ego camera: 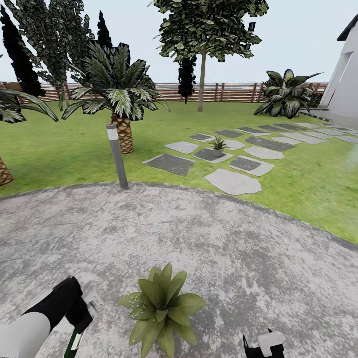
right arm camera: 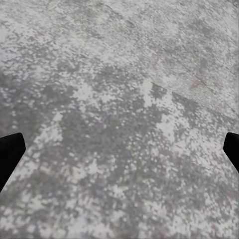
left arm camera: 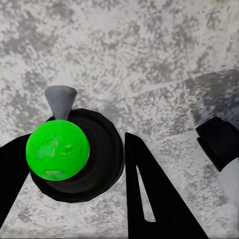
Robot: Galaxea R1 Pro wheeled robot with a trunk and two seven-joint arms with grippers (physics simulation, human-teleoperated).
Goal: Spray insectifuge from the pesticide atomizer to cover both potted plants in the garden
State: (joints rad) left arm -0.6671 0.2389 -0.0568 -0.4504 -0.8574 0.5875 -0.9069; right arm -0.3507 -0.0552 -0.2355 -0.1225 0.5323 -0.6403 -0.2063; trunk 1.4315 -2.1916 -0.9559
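Observation:
One potted plant (ego camera: 161, 308), a rosette of pointed green leaves, stands on the grey mottled patio (ego camera: 209, 238) just in front of me. The other potted plant (ego camera: 218, 145) sits further off on a stepping stone in the lawn. My left gripper (ego camera: 79, 320) is low, beside the near plant, shut on the pesticide atomizer (ego camera: 73, 344). In the left wrist view the atomizer (left arm camera: 57, 149) shows end-on as a green round with a grey nozzle, held between the black fingers (left arm camera: 144, 194). My right gripper (ego camera: 263, 345) hangs open over bare patio, on the near plant's other side.
A grey bollard light (ego camera: 117, 155) stands at the patio's far edge. Behind it are a palm (ego camera: 119, 94) and trees, with a slatted brown fence (ego camera: 228, 92) beyond. Flat stepping stones (ego camera: 232, 181) lead off to the right toward a white building (ego camera: 345, 79).

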